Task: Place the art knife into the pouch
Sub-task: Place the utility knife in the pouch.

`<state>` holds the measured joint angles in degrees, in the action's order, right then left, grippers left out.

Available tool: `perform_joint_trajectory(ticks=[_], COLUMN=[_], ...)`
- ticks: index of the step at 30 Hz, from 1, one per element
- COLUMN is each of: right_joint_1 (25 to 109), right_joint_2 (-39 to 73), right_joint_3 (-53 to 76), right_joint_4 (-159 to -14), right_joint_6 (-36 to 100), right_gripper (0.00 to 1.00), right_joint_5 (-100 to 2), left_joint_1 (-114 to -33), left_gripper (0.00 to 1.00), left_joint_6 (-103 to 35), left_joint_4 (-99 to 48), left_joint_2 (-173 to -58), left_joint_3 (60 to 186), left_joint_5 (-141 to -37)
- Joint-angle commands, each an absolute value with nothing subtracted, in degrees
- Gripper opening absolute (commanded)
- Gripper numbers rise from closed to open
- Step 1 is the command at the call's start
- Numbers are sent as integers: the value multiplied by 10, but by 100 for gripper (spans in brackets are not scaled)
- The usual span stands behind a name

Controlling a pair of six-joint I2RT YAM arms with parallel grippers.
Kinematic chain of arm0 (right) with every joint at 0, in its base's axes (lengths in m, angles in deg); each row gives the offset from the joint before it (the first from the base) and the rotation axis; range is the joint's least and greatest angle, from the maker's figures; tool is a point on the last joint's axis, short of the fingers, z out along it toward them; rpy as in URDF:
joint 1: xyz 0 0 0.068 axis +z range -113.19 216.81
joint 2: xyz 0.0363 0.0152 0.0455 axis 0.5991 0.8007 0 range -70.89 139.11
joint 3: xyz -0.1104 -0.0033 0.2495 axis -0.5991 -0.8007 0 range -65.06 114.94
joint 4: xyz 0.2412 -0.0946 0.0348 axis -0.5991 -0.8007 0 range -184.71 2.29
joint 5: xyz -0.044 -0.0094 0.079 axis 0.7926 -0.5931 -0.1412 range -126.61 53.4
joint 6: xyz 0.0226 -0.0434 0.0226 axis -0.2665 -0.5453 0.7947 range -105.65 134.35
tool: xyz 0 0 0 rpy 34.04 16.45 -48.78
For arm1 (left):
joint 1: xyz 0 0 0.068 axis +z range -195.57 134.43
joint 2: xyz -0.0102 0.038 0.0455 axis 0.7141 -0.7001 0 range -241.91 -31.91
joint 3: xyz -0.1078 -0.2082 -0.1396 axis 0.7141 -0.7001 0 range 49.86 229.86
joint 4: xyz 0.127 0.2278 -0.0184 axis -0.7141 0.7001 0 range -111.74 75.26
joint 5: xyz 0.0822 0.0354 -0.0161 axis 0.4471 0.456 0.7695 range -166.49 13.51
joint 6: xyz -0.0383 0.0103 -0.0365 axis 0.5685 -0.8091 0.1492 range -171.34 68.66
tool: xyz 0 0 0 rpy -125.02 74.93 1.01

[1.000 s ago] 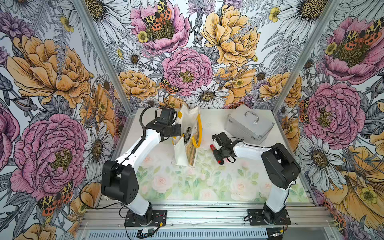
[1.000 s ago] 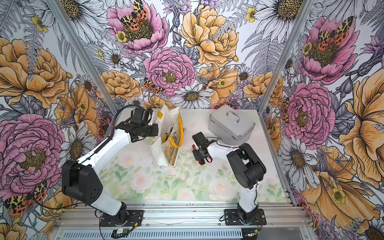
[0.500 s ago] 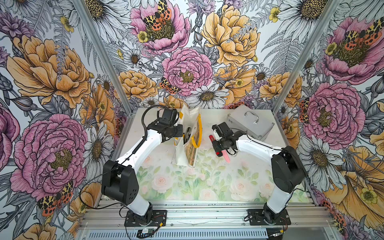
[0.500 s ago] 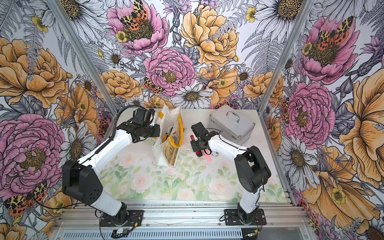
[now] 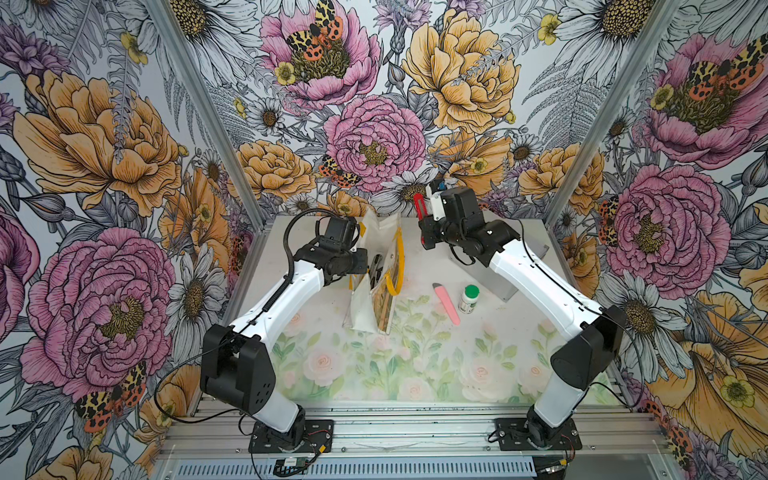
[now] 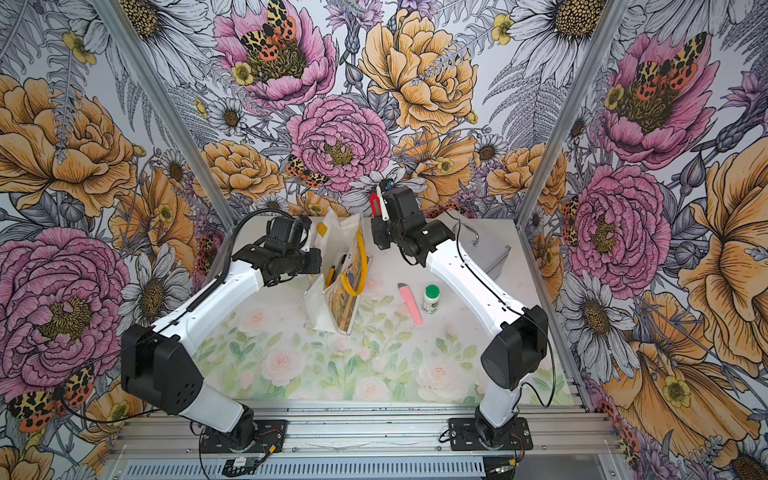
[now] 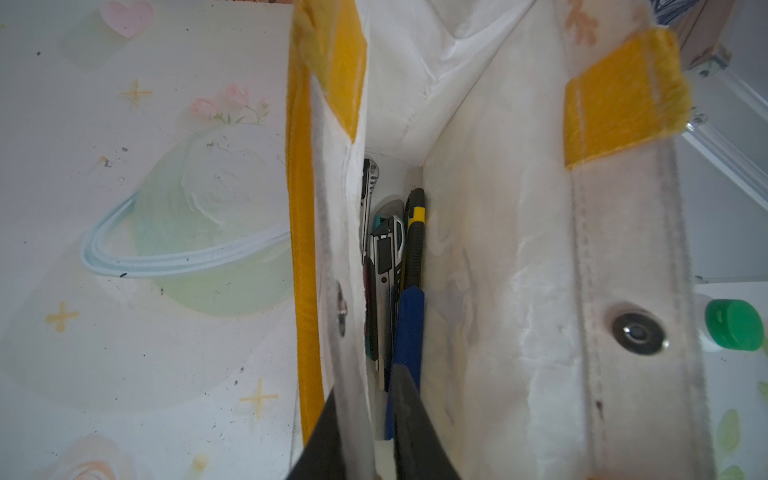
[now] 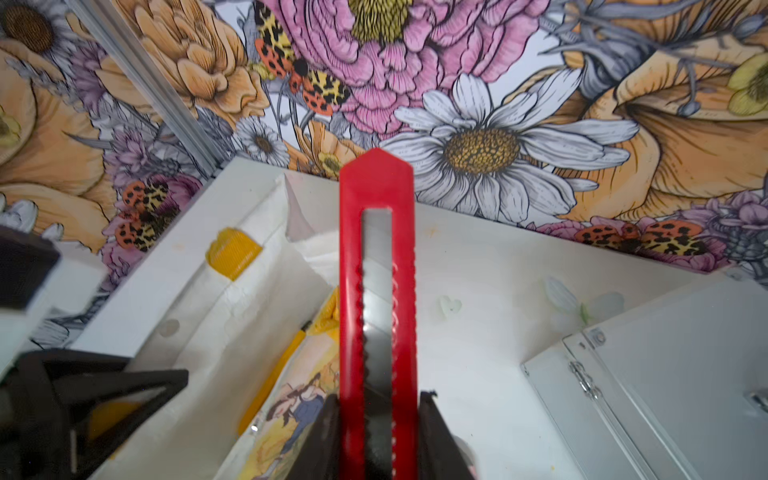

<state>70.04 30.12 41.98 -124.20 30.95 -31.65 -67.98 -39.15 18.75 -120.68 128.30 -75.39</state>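
Three walls (image 5: 374, 137) papered with huge pink, orange and white flowers and spotted moths, joined by metal posts (image 5: 206, 112), enclose an evenly lit white tabletop (image 5: 415, 357) printed with pale roses, a metal rail (image 5: 415, 432) along its near edge.

Robot test booth; floral-print walls (image 5: 374, 137), aluminium rail (image 5: 415, 432), bolted arms (image 5: 282, 295).

One pouch (image 5: 362, 308), one case (image 6: 492, 255), one bottle (image 5: 468, 299) — at least five knives (image 8: 377, 270)
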Motion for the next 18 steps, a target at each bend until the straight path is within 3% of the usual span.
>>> perform_joint_trajectory(ticks=[1,8,18], right_joint_1=[720,759,768], right_joint_2=[347,425,476], right_joint_3=[472,533,525], right_joint_4=[-1234,-1209,-1198], right_joint_6=[337,373,406], right_gripper=[0,0,0], right_joint_5=[-309,-325,-323], left_joint_1=[-688,-689,-677], left_gripper=[18,17,17], left_joint_6=[-392,-400,-401], left_joint_4=[187,187,187], left_joint_2=[-1205,-1193,-1179], left_joint_3=[1299,1295,1275], left_joint_5=[-749,-740,-729])
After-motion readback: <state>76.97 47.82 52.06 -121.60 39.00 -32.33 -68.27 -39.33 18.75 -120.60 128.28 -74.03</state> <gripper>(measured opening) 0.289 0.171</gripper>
